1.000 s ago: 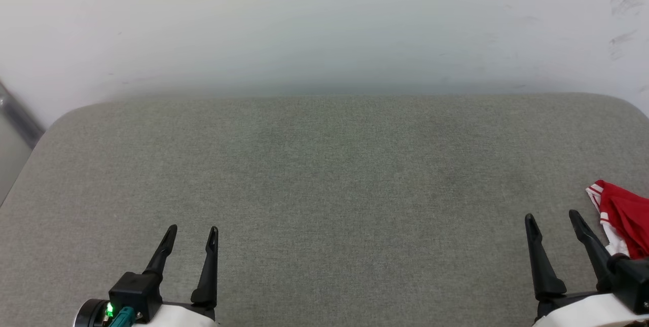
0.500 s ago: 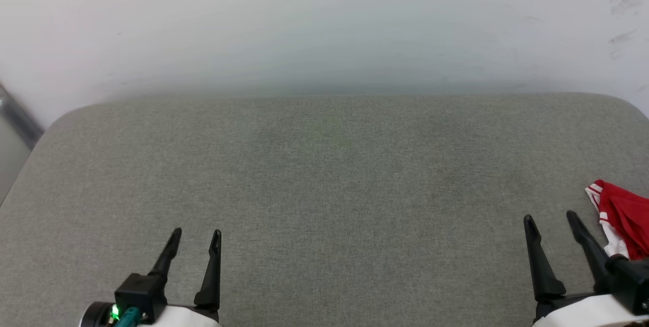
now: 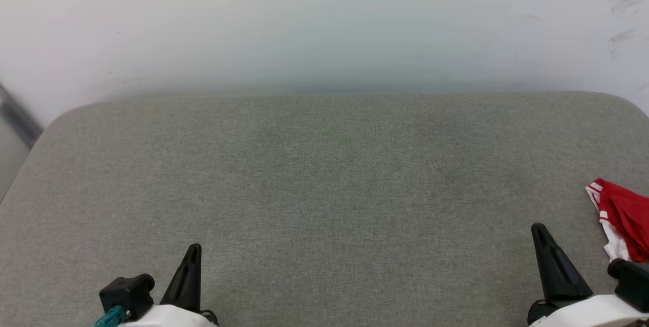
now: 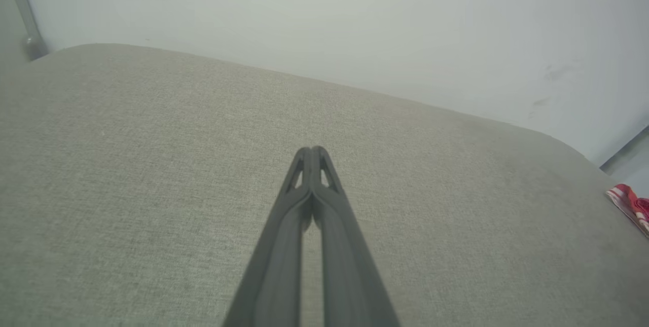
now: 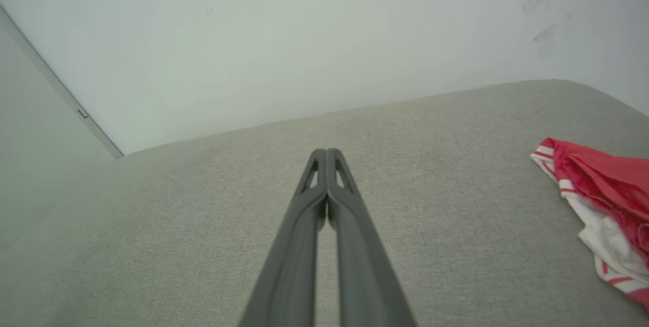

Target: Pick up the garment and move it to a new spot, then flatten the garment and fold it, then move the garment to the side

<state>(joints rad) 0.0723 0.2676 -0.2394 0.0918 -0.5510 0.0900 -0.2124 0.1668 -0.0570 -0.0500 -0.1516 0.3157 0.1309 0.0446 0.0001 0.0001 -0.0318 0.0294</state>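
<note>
Both pinched together, empty: left tool [image 3: 192, 252], right tool [image 3: 539, 231] over grey cushion [image 3: 324, 165]; garment [image 3: 621, 213] crumpled near right tool.

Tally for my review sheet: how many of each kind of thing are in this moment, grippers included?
Garments: 1, the red and white garment
Grippers: 2, the left gripper and the right gripper
Surfaces: 1, the grey cushion
Total: 4
</note>
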